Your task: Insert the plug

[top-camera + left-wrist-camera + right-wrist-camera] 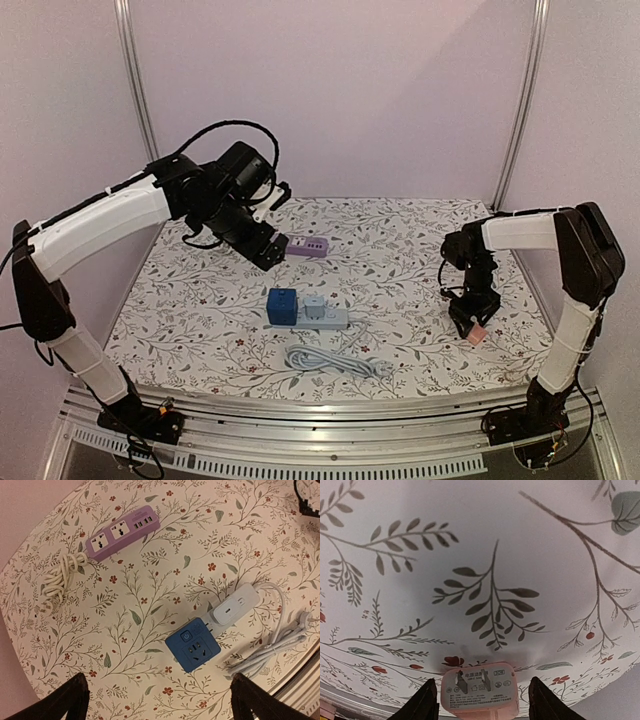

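2 arms are doing different work here. The right hand [470, 322] is down on the tabletop [400, 250] at its right side, with the pink plug [479, 689] between its fingers [426, 702]. They stand close on either side of the plug's body, and I cannot tell whether they pinch it yet. The plug's 2 metal pins show on the face turned toward the wrist camera, so taking it by the flanks probably leaves the pins free for a socket.

The left hand [270, 250] hangs above the back left of the tabletop, spread wide and empty. It is well clear of the purple power strip [122, 532], probably waiting to steady a strip when the plug is pushed in.

Near the middle, well apart from the plug, lies a white power strip [235, 605] with a blue cube socket [192, 651] touching one end. Its grey cable [335, 362] is bundled in front. The plug has to cross the tabletop to reach any of these sockets.
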